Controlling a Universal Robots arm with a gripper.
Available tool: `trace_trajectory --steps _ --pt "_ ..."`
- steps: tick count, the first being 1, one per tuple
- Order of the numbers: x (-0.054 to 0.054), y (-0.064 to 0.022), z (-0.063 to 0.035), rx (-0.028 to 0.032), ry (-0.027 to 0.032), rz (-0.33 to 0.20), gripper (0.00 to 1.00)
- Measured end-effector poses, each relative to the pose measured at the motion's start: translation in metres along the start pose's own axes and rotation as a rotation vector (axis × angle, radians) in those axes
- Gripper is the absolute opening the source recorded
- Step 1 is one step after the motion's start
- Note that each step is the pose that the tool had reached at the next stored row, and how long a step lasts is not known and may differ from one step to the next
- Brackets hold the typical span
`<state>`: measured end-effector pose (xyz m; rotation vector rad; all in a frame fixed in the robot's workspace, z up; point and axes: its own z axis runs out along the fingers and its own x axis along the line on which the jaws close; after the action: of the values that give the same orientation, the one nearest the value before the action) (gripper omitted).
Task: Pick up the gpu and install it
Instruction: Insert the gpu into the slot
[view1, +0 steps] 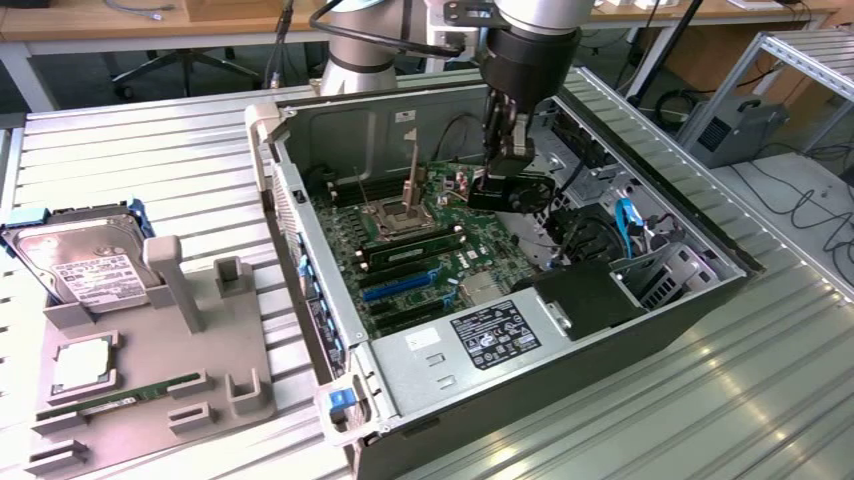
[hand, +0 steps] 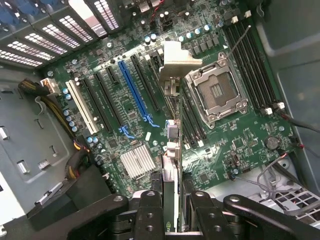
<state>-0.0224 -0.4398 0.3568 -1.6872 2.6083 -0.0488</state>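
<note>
Wrist view: clamped on the gpu, seen edge-on as a thin dark strip running away from the gripper, one black finger on each flat side. Silver bracket at the far end of the card, bent over into a flat tab. Held clear above the motherboard, not seated in any slot. Turned askew from the slots, hanging over the strip between the long blue slot and the open CPU socket. White slot farther off beyond the blue one; finned silver heatsink just beside the card's near half.

Exterior view: same grip seen from outside, reaching down from the arm into the open computer case, card well inside its walls. Case lying on its side on the ribbed metal table. Well apart, toward the exterior view's left, a grey parts holder carrying a silver hard drive, a square processor chip and a slim green RAM stick.
</note>
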Motion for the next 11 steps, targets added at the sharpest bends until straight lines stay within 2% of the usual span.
trace_trajectory --steps 11 --pt "0.0 0.0 0.0 -0.0006 -0.0022 -0.049 0.26"
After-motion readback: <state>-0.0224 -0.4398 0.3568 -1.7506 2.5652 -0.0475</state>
